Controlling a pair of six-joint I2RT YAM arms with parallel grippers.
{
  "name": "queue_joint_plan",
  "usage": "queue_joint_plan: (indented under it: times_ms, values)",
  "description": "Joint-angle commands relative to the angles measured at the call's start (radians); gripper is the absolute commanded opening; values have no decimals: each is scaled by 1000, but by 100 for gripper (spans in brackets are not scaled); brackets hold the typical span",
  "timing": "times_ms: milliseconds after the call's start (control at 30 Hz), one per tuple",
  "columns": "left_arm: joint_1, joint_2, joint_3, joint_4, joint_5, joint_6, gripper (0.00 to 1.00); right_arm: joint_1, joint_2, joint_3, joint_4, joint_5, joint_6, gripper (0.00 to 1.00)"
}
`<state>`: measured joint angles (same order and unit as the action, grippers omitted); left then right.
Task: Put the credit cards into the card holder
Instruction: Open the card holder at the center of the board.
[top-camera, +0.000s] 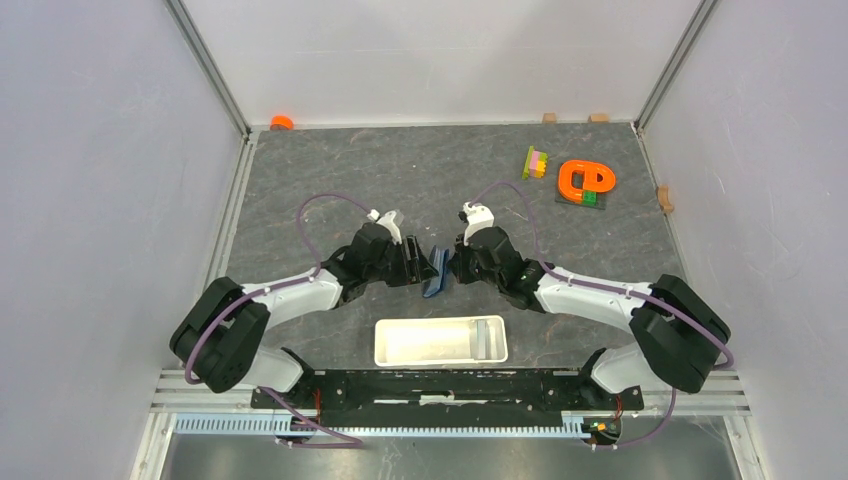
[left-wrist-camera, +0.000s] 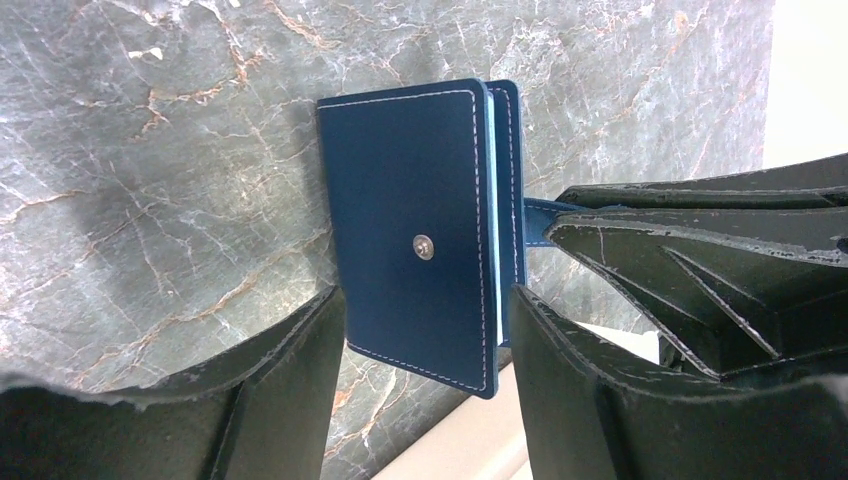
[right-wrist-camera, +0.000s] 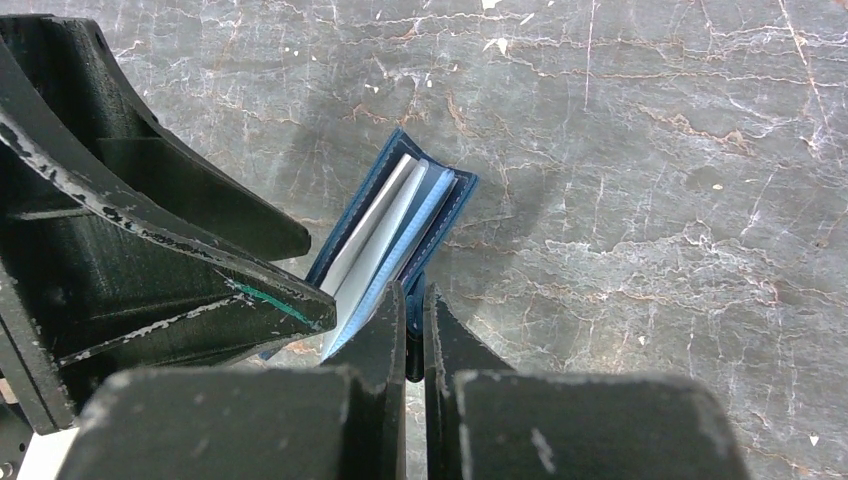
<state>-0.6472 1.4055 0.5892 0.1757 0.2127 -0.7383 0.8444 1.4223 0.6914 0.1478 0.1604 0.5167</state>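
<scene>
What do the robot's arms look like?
The left arm and right arm are white tubes with chunky black joints. A thin purple cable loops along each. The left gripper and right gripper are black, with two wedge-shaped fingers, scuffed pale at the edges.

Left gripper's (left-wrist-camera: 425, 335) spread fingers are flanking the folded card holder (left-wrist-camera: 410, 240); right gripper (left-wrist-camera: 558, 213) is pinching its tab at 3 o'clock

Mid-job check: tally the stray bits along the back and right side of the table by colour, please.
Orange: 2, the cap and the loop toy
Tan: 3, the small wooden blocks
Multicoloured: 1, the block stack
Total: 6
</scene>
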Motion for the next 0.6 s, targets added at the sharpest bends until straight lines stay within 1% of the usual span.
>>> queue_joint_plan:
  times_ms: [0,100,567]
  values:
    - [2,12,51,-12,-12,61,66,6,-3,-5,29,-9,-9,0]
    - [1,15,54,-23,-22,73,65,5,-9,-6,30,-10,-10,0]
    - [1,52,88,-64,-28,117,69,5,-32,-1,33,-30,-11,0]
